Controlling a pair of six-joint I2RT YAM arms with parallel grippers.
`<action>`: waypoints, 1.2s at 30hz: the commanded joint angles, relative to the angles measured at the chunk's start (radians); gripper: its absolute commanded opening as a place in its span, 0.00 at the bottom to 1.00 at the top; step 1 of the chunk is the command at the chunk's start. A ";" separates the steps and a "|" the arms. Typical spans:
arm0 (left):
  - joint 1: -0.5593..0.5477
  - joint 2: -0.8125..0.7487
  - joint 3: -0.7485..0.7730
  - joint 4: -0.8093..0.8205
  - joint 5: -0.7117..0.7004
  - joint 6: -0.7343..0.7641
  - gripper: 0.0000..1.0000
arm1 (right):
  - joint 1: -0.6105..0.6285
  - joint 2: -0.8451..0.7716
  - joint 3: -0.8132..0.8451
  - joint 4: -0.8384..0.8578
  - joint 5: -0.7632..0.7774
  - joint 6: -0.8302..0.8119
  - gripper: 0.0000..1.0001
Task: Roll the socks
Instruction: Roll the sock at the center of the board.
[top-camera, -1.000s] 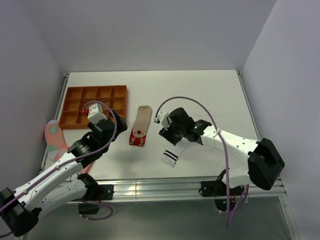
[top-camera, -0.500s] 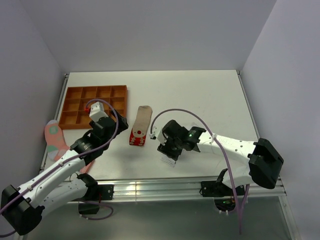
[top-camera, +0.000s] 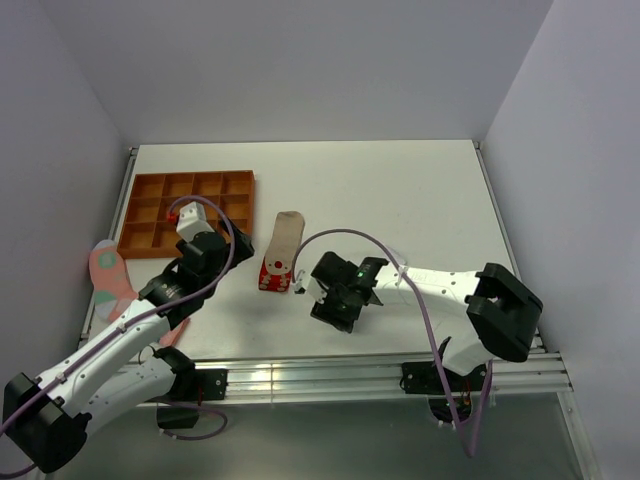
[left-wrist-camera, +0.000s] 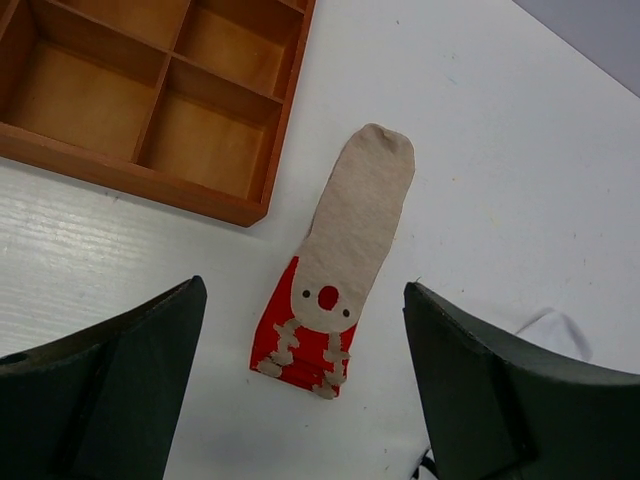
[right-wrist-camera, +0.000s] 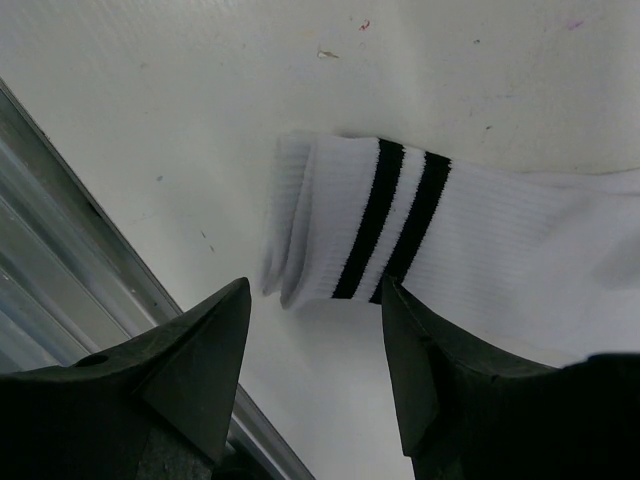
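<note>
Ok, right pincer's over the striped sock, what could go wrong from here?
The cuff of the white striped sock lies near the table's front rail; a dragging close by the open right pincer could pull it over the edge. The cuff shows two layers; the pincer may catch only one.

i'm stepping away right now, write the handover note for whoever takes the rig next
Left gripper: open, holding nothing, above the beige sock with the red reindeer end. It lies flat, just right of the wooden tray.
Right gripper: open, holding nothing, low over the black-striped cuff of the white sock, which lies flat near the table's front edge.
Done: no sock is rolled yet.
Left: roll all the socks. The white one, from its cuff, looks like the likeliest start.
</note>
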 joint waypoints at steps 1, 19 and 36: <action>0.013 -0.017 0.013 0.039 0.021 0.028 0.86 | 0.013 0.010 0.044 0.000 0.012 0.001 0.63; 0.061 -0.003 0.002 0.059 0.061 0.054 0.86 | 0.051 0.065 0.047 0.067 0.041 0.066 0.54; 0.084 0.015 -0.010 0.088 0.083 0.060 0.85 | 0.026 0.079 0.018 0.156 0.067 -0.052 0.17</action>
